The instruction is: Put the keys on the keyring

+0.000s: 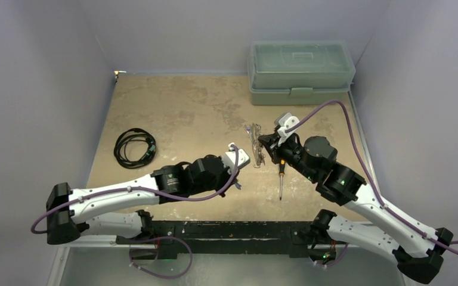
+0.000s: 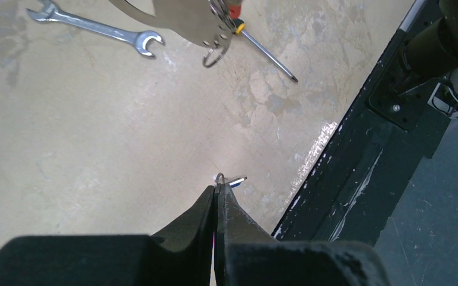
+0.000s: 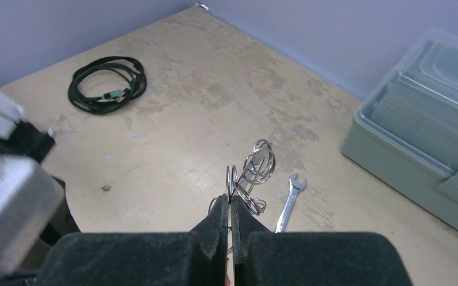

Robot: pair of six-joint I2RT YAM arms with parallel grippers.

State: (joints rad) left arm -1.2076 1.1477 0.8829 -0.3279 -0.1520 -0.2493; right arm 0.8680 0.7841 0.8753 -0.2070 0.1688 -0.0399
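Now, left gripper (image 2: 216,189): fingers pressed together, clamped on a small key (image 2: 231,179); its ring and metal tip stick out past the fingertips, and its head is hidden between them.
Key's place: well above bare table (image 1: 179,107), close to the near edge, a little left of centre.
Right gripper (image 3: 230,205): fingers together, pinching the keyring (image 3: 233,180), which is seen edge-on from that wrist.
Keyring's place: mid-table, a short way to the right of the left gripper, its wire loops pointing toward the far side; I cannot tell whether it touches the table.
Gap between key and keyring: apart, with bare table between them.
Wrench (image 2: 95,27): flat on the table just beside the keyring, on its far side.
Screwdriver (image 2: 266,55): lies near the keyring, its tip pointing at the near edge; the left wrist view has the keyring over its handle.
Near edge: a black rail (image 2: 346,173) runs along it, just right of the key in the left wrist view.
Left side: a coiled black cable (image 3: 107,83) lies well apart from both grippers, with open table around it.
Far right corner: a closed toolbox (image 3: 423,119) sits against the wall.
Walls (image 1: 36,89): close in the table on the left, far and right.
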